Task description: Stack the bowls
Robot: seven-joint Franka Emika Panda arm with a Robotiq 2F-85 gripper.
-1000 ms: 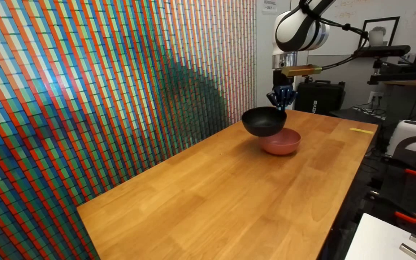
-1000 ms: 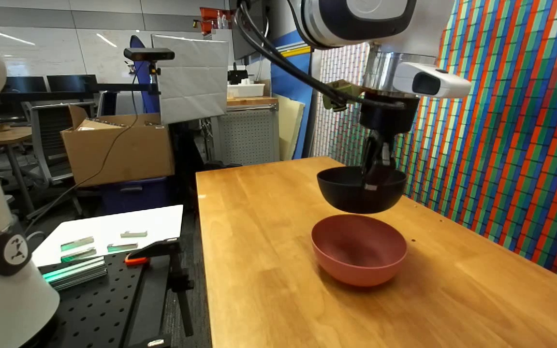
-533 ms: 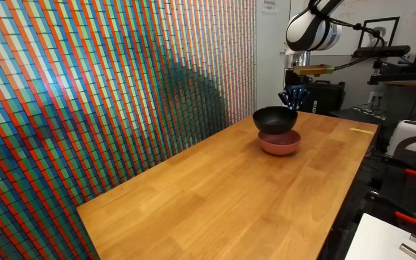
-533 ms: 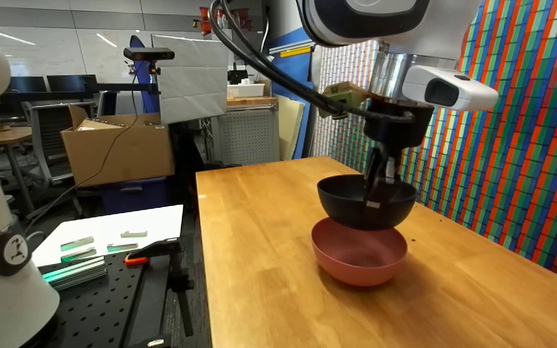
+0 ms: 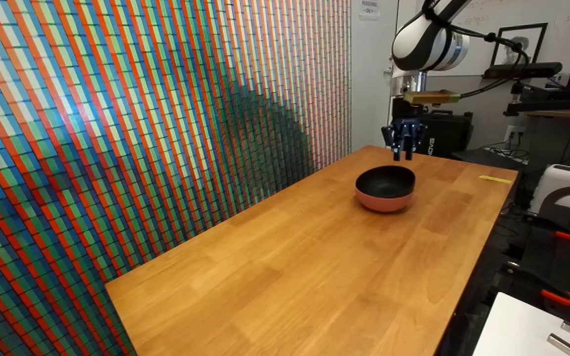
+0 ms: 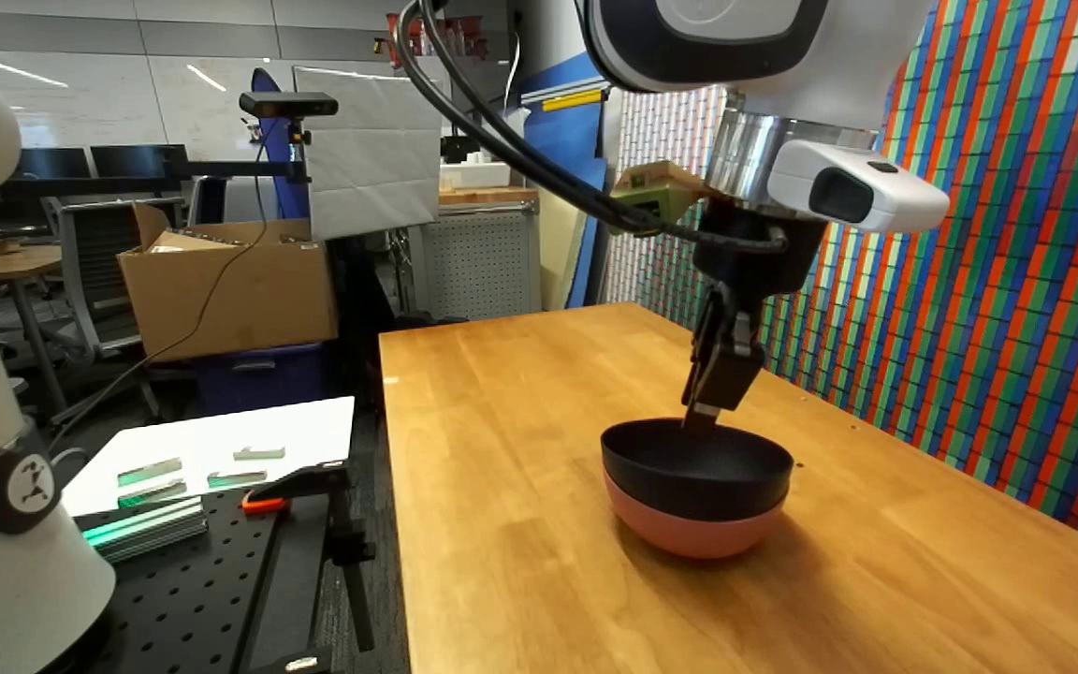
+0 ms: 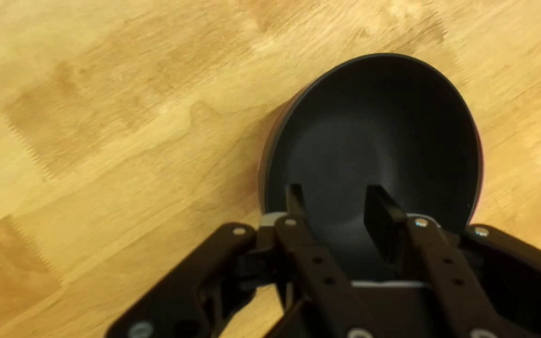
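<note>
The black bowl (image 5: 385,183) sits nested inside the salmon-red bowl (image 5: 384,203) on the wooden table. In an exterior view, the black bowl (image 6: 689,482) stands partly above the red bowl's rim, and the red bowl (image 6: 693,538) shows below it. My gripper (image 5: 403,157) is above the bowls, near the black bowl's rim. Its two fingertips stand apart with nothing between them. In the wrist view, the open gripper (image 7: 334,188) is over the black bowl (image 7: 341,145). Only a thin edge of the red bowl shows there.
The wooden table (image 5: 285,277) runs along a colourful tiled wall (image 5: 166,123). Yellow tape (image 5: 495,179) lies near one table edge. A black workbench (image 6: 193,580) with a white board (image 6: 221,445) stands beside the table.
The black bowl moved over the red bowl, then dropped into it. My gripper opened and let go of the black bowl. The arm barely moved in the last half second.
</note>
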